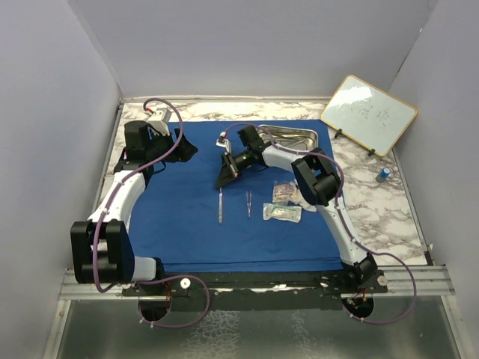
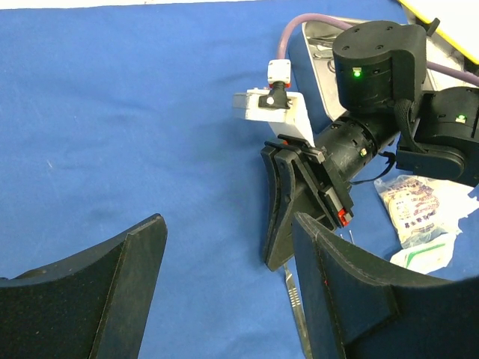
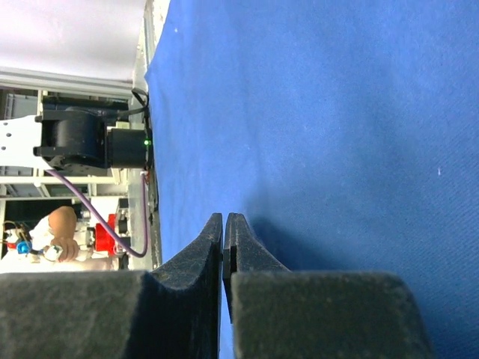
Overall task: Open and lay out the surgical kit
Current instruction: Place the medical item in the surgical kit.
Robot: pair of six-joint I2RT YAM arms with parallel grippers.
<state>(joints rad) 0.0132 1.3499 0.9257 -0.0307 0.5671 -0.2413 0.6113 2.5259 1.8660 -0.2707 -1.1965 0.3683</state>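
**Spotter A:** On the white marbled surface (image 1: pixel 374 213), your large royal-blue cloth wrap (image 1: pixel 224 239) lies opened flat and covers most of the middle. The shallow rectangular steel tray (image 1: pixel 288 129) sits on the wrap's far right corner.

**Spotter B:** Agreed. Near the wrap's centre you have two steel pieces lying side by side, not touching. The long slim steel instrument (image 1: pixel 221 207) is on the left and the short steel tweezers (image 1: pixel 248 203) on the right. Right of those lie the nearer clear packet (image 1: pixel 283 213) and, just behind it, the farther clear packet (image 1: pixel 284 192).

**Spotter A:** Your right fingers (image 3: pixel 224 232) are nearly closed, most likely on something thin. They point down at the wrap, tip at the far end of the long slim steel instrument. Whether they grip it, you cannot tell from these views.

**Spotter B:** Your left wrist view agrees: the dark tip is nearly closed over blue, and the steel handle starts just below it. Your left fingers (image 2: pixel 112 284) stand well apart and hold nothing, with only cloth between them. They hover over the wrap's left part, apart from the steel pieces.

**Spotter A:** Off the wrap, far right: a wood-framed whiteboard (image 1: pixel 369 114), tilted, by the wall. Near it is a small blue-topped item (image 1: pixel 383 174), too small to identify.
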